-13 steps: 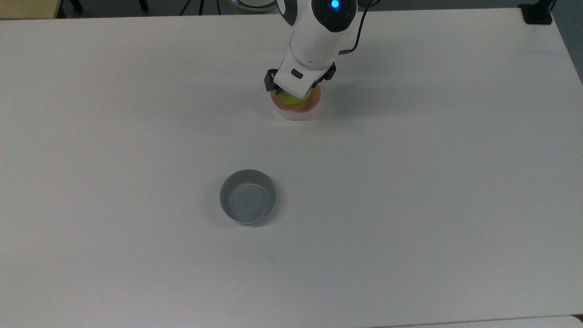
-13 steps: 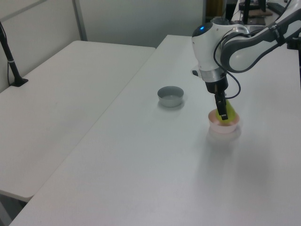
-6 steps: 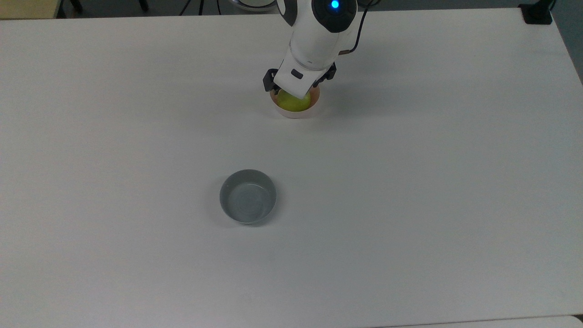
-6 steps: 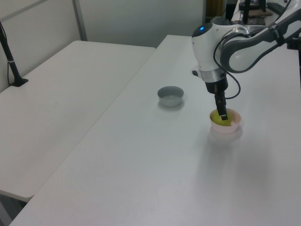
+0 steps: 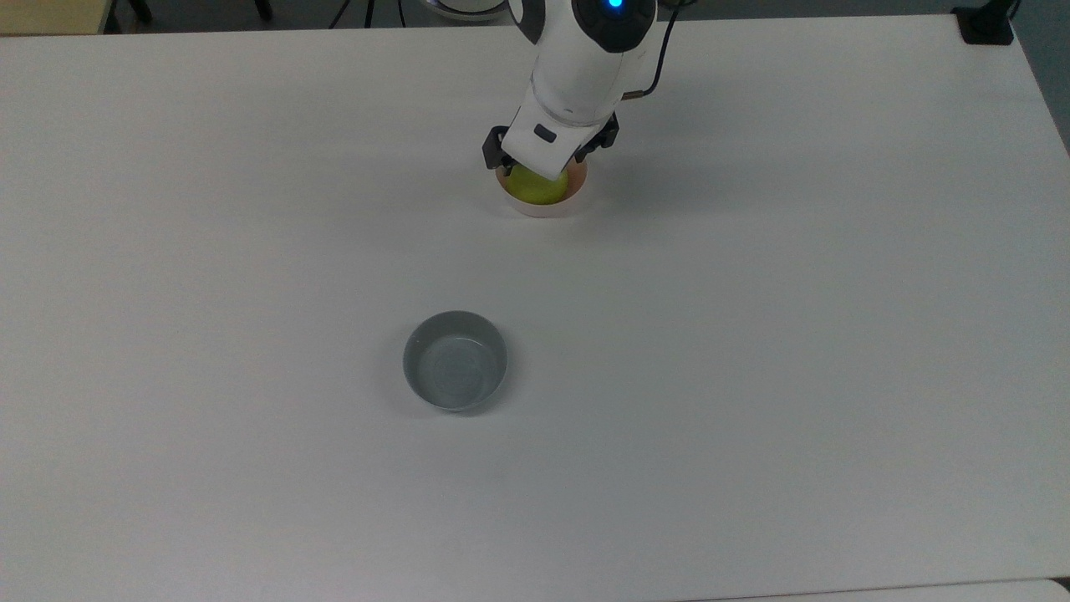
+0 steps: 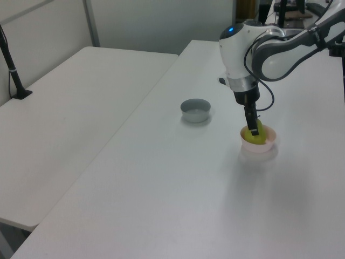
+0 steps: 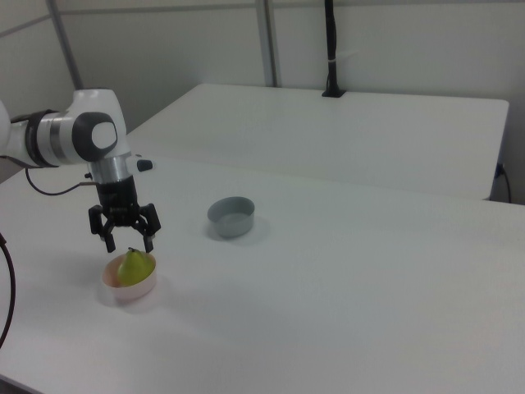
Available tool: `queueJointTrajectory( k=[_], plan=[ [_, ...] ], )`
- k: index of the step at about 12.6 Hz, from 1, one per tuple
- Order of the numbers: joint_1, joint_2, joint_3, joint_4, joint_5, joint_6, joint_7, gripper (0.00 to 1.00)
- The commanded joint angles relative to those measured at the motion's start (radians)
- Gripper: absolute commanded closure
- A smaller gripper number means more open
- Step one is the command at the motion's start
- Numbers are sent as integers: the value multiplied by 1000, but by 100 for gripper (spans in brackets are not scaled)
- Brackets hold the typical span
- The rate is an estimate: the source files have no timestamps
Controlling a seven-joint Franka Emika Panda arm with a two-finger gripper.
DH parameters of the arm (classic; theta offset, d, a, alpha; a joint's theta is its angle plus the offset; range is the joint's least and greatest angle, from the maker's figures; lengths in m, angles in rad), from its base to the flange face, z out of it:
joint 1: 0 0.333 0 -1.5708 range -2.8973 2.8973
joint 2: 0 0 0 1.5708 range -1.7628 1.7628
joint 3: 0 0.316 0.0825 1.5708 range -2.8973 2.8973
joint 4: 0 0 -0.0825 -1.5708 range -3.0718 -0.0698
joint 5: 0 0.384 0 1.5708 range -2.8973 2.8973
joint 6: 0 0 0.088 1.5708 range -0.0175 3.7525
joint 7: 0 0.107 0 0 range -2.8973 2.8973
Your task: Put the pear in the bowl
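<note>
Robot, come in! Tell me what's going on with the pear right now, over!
Gripper open, just above the pear. Pear sitting in the pink bowl. Grey bowl apart, nothing in the way. Over.

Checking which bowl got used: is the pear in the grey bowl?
No, the pear sits in the pink bowl under the pincer; the grey bowl holds nothing.

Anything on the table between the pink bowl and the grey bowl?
Nothing: in the top view, bare white table separates the pink bowl, holding the pear, from the grey bowl.
</note>
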Motion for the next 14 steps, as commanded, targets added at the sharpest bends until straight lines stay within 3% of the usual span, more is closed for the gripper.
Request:
queueJointTrajectory(
  k=[1, 9, 14],
  plan=[
    [0, -55, -16, 42, -15, -18, 16, 0],
    [-104, -77, -19, 291, -3, -235, 17, 0],
    [-164, -121, -24, 349, 4, -253, 22, 0]
  ],
)
